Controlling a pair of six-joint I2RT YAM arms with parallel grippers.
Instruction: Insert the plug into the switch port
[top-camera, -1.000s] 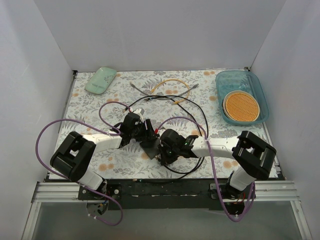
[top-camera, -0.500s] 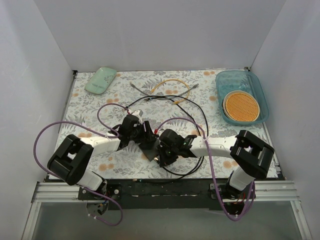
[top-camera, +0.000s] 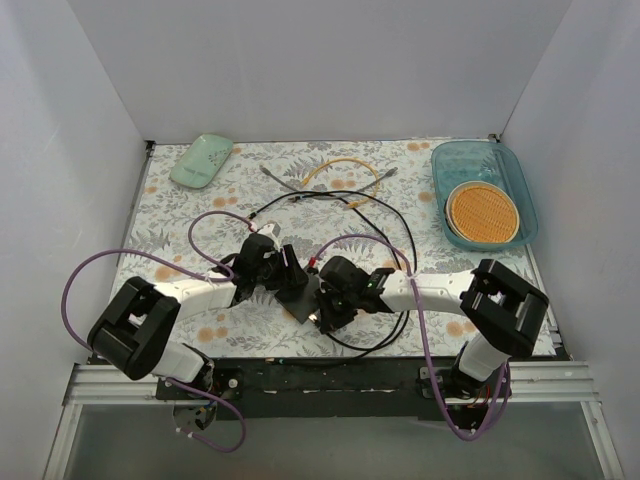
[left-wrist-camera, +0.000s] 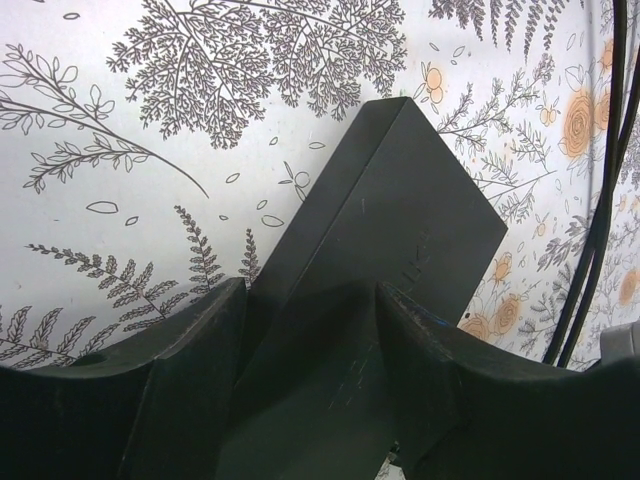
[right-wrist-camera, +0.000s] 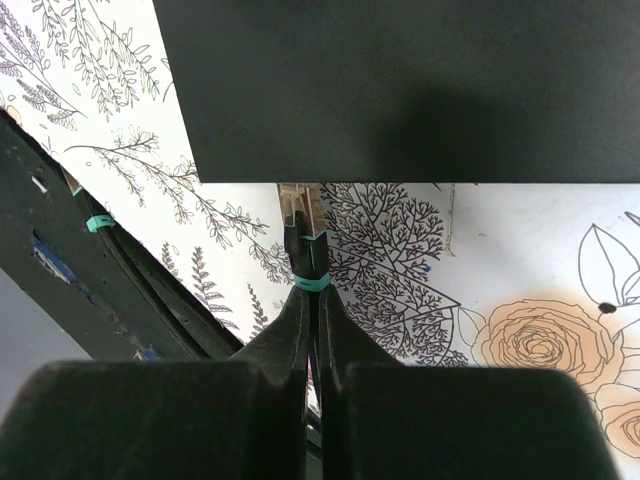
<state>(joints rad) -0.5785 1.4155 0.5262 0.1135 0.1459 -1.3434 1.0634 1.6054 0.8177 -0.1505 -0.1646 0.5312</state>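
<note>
The switch (top-camera: 301, 293) is a flat dark grey box on the flowered mat, between the two grippers. My left gripper (top-camera: 283, 272) is shut on the switch (left-wrist-camera: 400, 210), one finger (left-wrist-camera: 195, 345) on each side of its near end, with the gripper (left-wrist-camera: 310, 335) holding it tilted. My right gripper (top-camera: 323, 306) is shut on the plug's black cable just behind a teal band. In the right wrist view the gripper (right-wrist-camera: 312, 300) points the plug (right-wrist-camera: 300, 215) at the switch (right-wrist-camera: 400, 90), its clear tip at the box's near edge. The sockets are hidden.
A black cable (top-camera: 385, 215) loops over the mat behind the grippers, and a yellow cable (top-camera: 345, 163) lies farther back. A pale green mouse-shaped object (top-camera: 201, 160) is at the back left. A teal tray (top-camera: 447, 157) holding an orange disc (top-camera: 483, 213) is at the back right.
My left arm has moved only slightly, and the switch sits at much the same angle. My right gripper has stayed in place with the plug at the switch's edge.
</note>
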